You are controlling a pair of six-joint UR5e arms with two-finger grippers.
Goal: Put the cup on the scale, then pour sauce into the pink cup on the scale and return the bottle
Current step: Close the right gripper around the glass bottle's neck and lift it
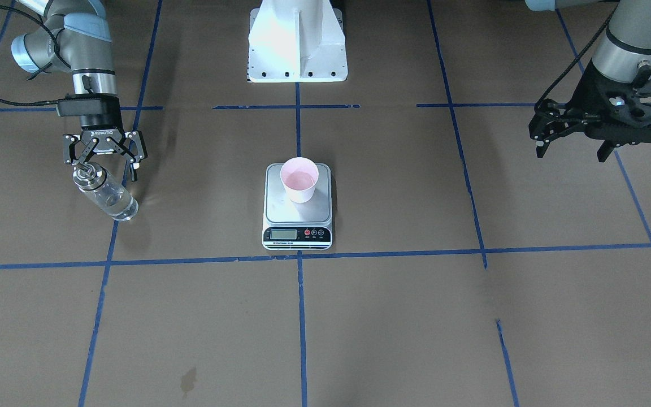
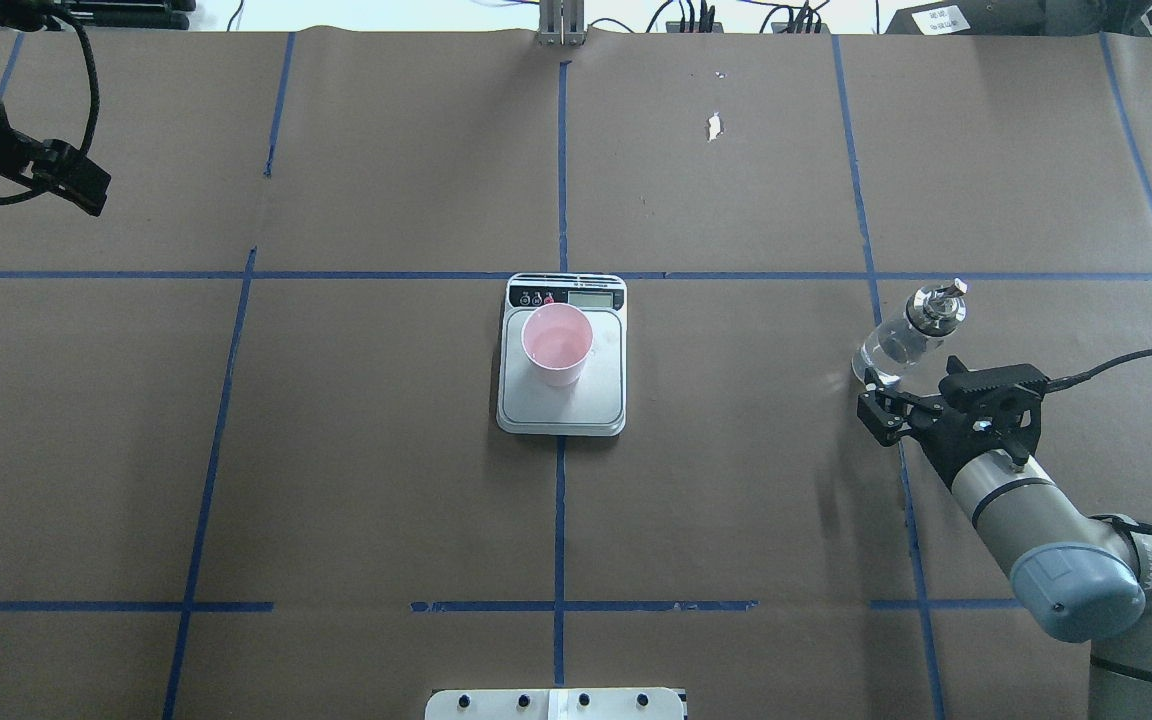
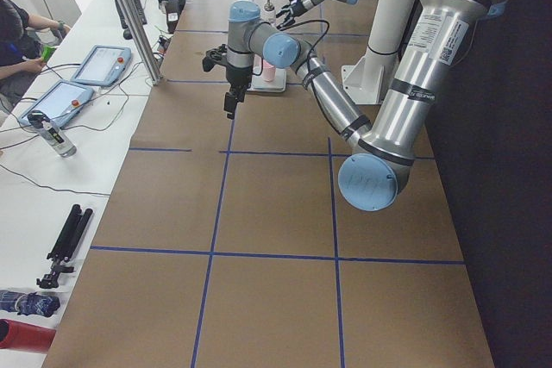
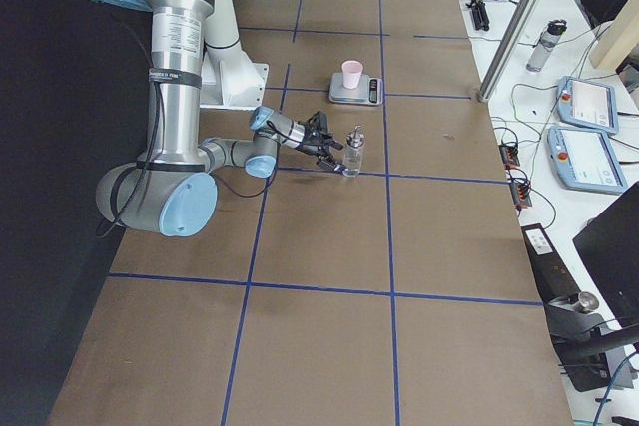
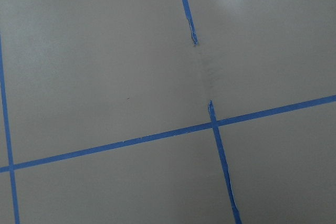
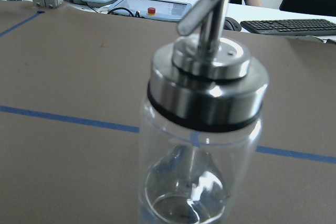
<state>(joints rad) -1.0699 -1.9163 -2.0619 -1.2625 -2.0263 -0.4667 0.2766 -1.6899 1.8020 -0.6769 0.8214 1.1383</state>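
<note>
The pale pink cup [image 1: 299,180] [image 2: 557,343] stands upright on the silver scale [image 1: 280,210] [image 2: 604,400] at the table's middle. The clear glass bottle [image 1: 106,194] [image 2: 904,337] with its silver collar and spout stands upright on the table at my right side, a little clear sauce at its bottom. My right gripper [image 1: 105,168] is open just behind the bottle, on the robot's side, its fingers spread wider than the bottle and not closed on it. The right wrist view is filled by the bottle [image 6: 202,145]. My left gripper [image 1: 571,151] hangs open and empty, high over the left side.
The robot's white base mount [image 1: 297,45] sits behind the scale. Blue tape lines cross the brown table cover. A small dark stain [image 1: 188,380] marks the near side. A side table with tablets [image 4: 589,107], cables and a metal post [image 4: 519,17] runs along the edge opposite the robot.
</note>
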